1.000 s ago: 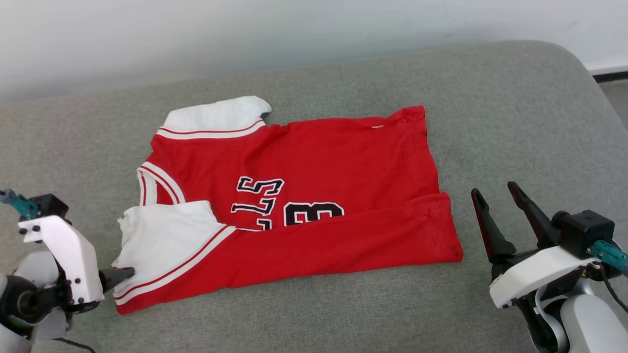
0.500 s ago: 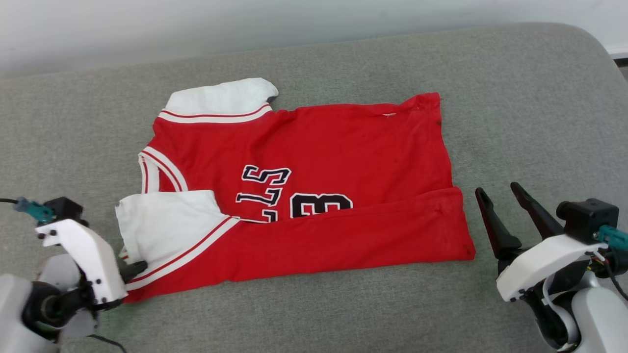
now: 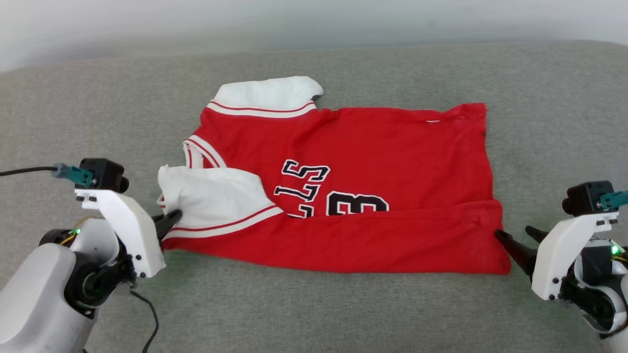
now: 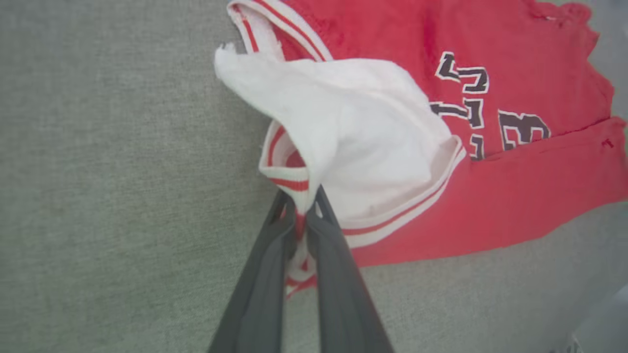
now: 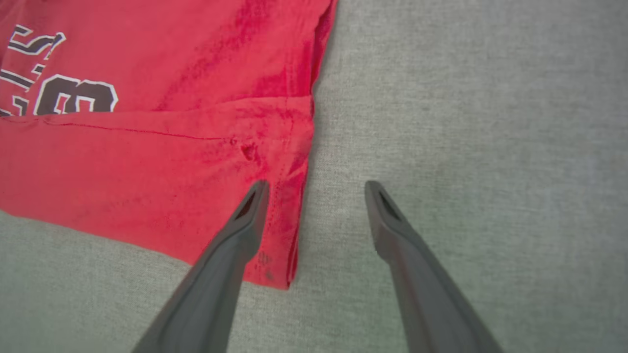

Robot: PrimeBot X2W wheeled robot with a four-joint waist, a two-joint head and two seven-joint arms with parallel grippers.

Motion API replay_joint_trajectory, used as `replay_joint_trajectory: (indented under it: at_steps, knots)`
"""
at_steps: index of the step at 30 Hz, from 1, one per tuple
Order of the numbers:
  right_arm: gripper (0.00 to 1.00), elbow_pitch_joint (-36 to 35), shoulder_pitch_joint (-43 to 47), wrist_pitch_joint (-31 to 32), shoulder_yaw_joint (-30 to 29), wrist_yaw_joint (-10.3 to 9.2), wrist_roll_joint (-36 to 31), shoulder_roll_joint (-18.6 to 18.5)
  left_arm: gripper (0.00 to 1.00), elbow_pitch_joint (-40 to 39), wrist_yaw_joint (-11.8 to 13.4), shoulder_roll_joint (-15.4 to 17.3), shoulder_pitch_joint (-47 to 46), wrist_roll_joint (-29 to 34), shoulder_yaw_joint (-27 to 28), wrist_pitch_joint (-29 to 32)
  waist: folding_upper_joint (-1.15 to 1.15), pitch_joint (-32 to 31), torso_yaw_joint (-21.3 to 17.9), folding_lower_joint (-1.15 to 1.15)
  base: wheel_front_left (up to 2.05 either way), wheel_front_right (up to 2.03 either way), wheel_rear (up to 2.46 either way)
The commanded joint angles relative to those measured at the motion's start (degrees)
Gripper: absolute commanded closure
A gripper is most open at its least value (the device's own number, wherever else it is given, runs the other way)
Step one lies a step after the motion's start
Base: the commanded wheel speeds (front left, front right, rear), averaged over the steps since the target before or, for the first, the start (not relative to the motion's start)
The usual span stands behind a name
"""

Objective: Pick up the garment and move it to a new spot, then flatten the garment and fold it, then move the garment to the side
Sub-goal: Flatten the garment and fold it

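Red jersey shirt with white sleeves [image 3: 382,162], one, flat on a grey fabric cushion [image 3: 314,314] between two sets of jaws. Left jaws clamped on the striped cuff of the near white sleeve [image 4: 353,132]. Right jaws wide apart astride the hem edge, holding nothing. Long axis from jaws to jaws: collar toward the left pair, hem toward the right.
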Motion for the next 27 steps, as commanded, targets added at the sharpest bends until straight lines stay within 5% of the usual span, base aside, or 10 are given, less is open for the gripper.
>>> replay_joint_trajectory:
  at_steps: [1, 10, 11, 13, 27]
  knots:
    - [0.0, -0.1, -1.2, 0.8, -0.1, -0.04, 0.6, 0.0, 1.0, -0.5, -0.1, -0.3, -0.7, 0.3, 0.0, -0.5, 0.0, 0.6, 1.1, 0.0, 0.0, 0.0, 0.0]
    - [0.0, 5.3, -1.0, 10.7, 1.0, -0.04, 1.1, 3.7, 1.0, -4.7, 0.4, -2.0, -0.1, 2.5, -1.2, -3.8, 0.0, 2.7, 3.7, 0.0, 0.0, 0.0, 0.0]
    - [0.51, 6.1, -0.8, 11.3, 1.4, -0.04, 1.5, 4.3, 1.0, -4.9, 0.4, -2.1, 0.1, 2.6, -1.2, -4.0, 0.0, 2.8, 3.8, 0.0, 0.0, 0.0, 0.0]
    - [1.0, 6.9, -0.8, 11.4, 1.8, -0.03, 1.8, 5.0, 1.0, -4.9, 0.6, -2.2, 0.5, 2.6, -1.2, -4.5, 0.0, 3.0, 4.0, 0.0, 0.0, 0.0, 0.0]
    - [1.0, 4.5, -3.0, 6.4, 4.7, -0.03, 4.2, 1.0, 1.0, -4.6, 1.9, -2.4, 4.9, 3.1, 0.0, -9.6, 0.0, -2.7, 2.8, 0.0, 0.0, 0.0, 0.0]
